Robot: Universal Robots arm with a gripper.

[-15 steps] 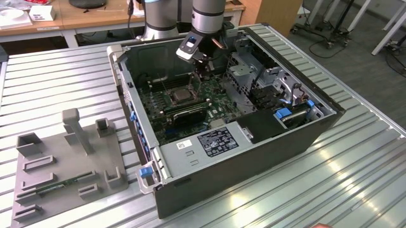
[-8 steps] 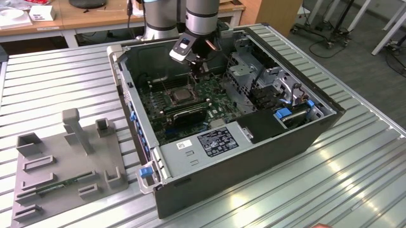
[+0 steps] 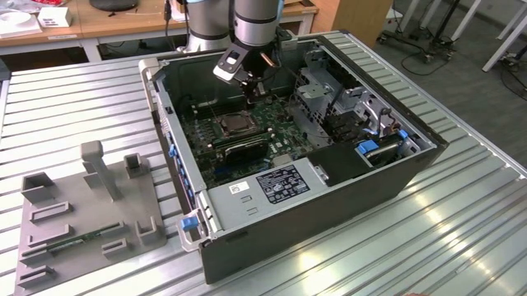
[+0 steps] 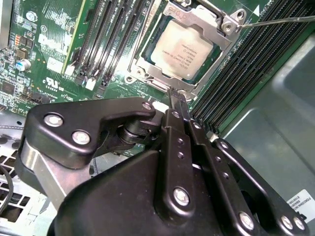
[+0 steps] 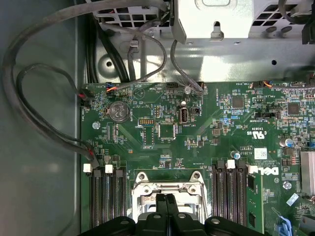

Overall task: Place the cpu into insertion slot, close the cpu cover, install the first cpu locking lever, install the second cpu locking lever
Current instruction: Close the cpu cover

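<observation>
The cpu is seen seated under the lowered cpu cover, just beside the gripper, its jaws pressed together, empty. Should the thin locking lever be missed, the green board could be scraped.

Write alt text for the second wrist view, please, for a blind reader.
The silver cpu lies seated under the closed cpu cover, on a green circuit board. The robot's black hand, shut, has its tip close to the cover's edge.
</observation>
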